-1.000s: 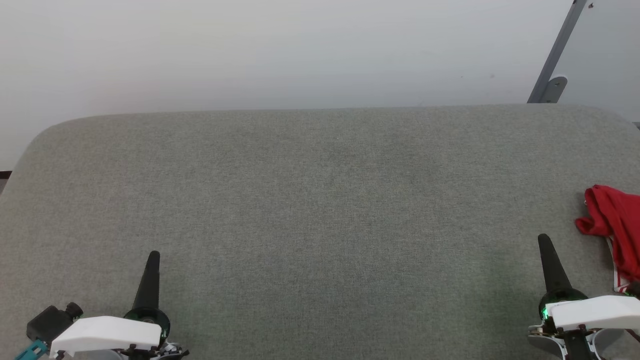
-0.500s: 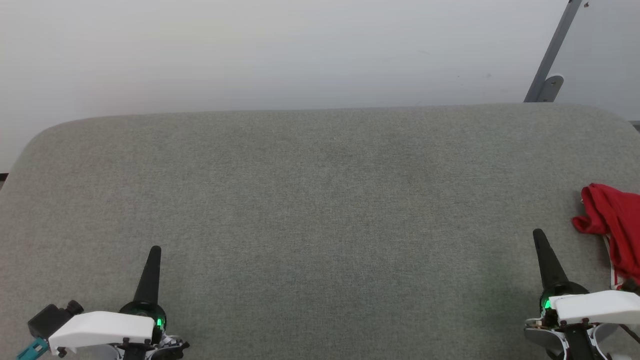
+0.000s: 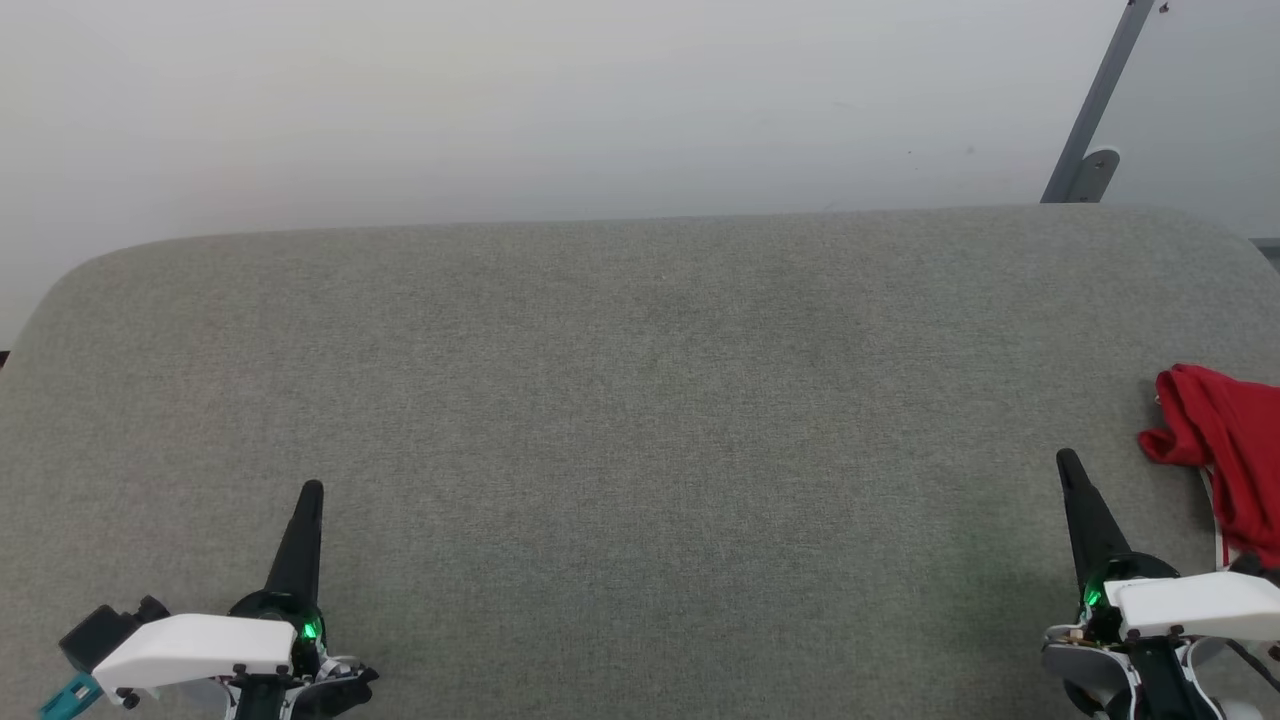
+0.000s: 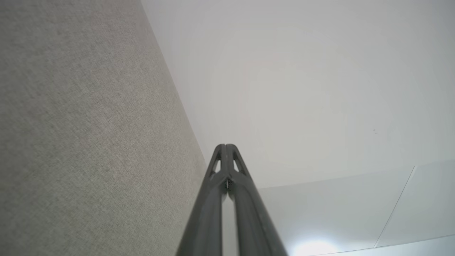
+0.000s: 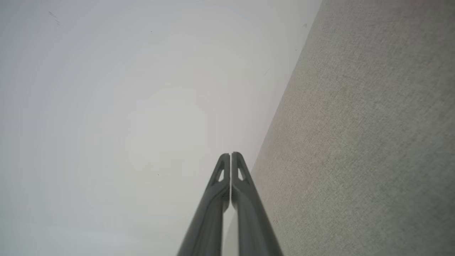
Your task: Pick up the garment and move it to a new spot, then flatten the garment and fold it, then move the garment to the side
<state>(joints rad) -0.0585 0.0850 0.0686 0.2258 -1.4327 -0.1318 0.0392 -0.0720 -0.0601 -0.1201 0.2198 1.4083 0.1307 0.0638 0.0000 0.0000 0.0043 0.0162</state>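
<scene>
**Operator:** Report pincer state.

**Unit:** My left pincer (image 3: 310,492) and right pincer (image 3: 1068,462) each have their fingers pressed together tip to tip. Neither holds anything. Both sit over the near side of the table (image 3: 640,400).

**Operator:** Garment location?

**Unit:** The garment (image 3: 1225,450) lies on the table at the far right, near my right pincer but apart from it. The part I can see is bunched, and the rest is cut off by the frame.

**Operator:** Step in hand?

**Unit:** Not settled. A heap at the side fits a garment awaiting pick-up, or one already set aside, though I see no neat fold.

**Operator:** Requirements for a grasp, if due?

**Unit:** Part the fingers before contact. My right arm is nearer.

**Operator:** Edges and room?

**Unit:** The centre and left offer wide open cloth. The far edge meets the wall (image 3: 600,100), and the far corners are rounded. The table's right edge beside the garment is out of frame, so I judge there is a risk of the garment sliding off there.
</scene>
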